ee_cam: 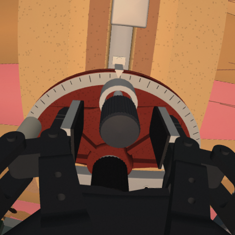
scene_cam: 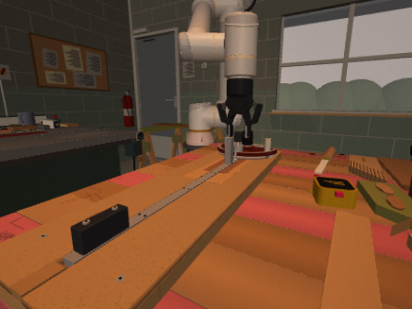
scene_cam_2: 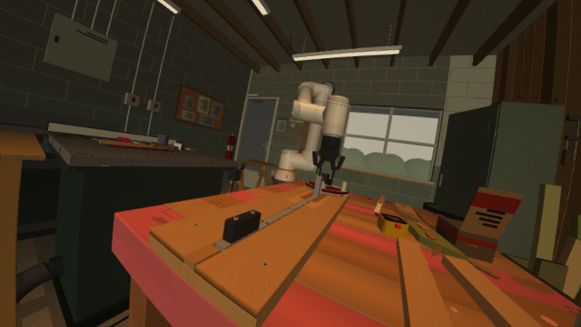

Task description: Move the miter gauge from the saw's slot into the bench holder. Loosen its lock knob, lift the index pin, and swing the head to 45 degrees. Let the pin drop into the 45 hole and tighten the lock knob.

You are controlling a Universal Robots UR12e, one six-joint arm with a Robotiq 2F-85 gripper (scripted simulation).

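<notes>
The miter gauge's grey bar (scene_cam: 156, 203) lies in the groove of the long wooden bench holder (scene_cam: 141, 216), with its red half-round head (ee_cam: 115, 117) at the far end near the robot base. A white degree scale (ee_cam: 61, 85) rims the head, and the small pointer (ee_cam: 119, 71) sits at the scale's middle mark. My gripper (ee_cam: 117, 127) hangs open straight above the head, its fingers on either side of a black knurled knob (ee_cam: 120, 122) and holding nothing. A second black knurled knob (ee_cam: 110, 171) stands nearer the wrist, partly hidden.
A yellow tape-measure case (scene_cam: 334, 191) sits on the bench right of the holder, beside a chisel (scene_cam: 324, 159) and a green tray (scene_cam: 385, 198). A black block (scene_cam: 99, 227) sits on the bar at the holder's near end. Loose planks (scene_cam_2: 417, 281) lie to the right.
</notes>
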